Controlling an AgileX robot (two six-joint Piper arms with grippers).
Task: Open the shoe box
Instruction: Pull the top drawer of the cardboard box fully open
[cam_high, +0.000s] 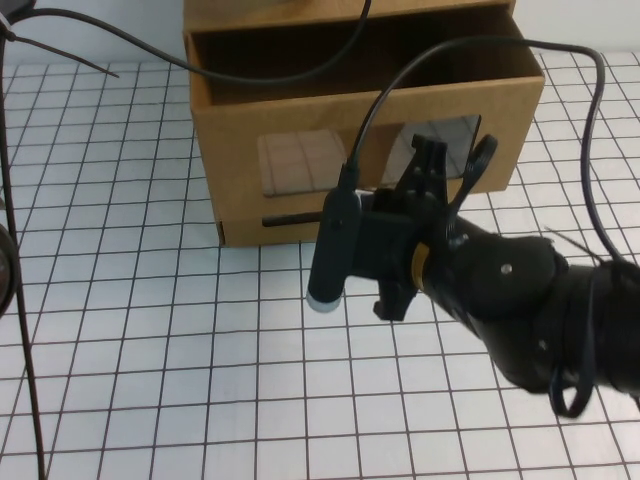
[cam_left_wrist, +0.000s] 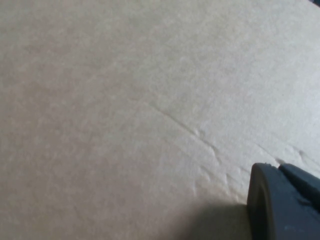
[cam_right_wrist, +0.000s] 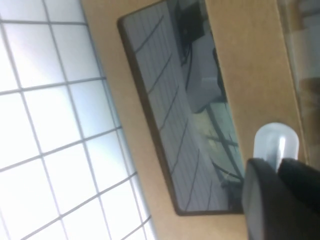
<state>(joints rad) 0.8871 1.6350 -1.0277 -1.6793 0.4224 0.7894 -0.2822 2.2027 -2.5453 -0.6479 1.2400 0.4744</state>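
At the shoe box front, the right gripper hovers, jaws together; the left gripper, state I cannot tell, faces bare cardboard; the box looks partly open

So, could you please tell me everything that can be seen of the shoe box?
The shoe box is plain brown cardboard, lightly creased, standing upright on the white gridded table. Its front wall has a clear rectangular window that reflects the grid, with a narrow dark slit below. Behind the front wall's upper edge the dark inside shows. The right gripper, shut, is at the window's right part; contact cannot be judged. The left gripper is close to bare cardboard.
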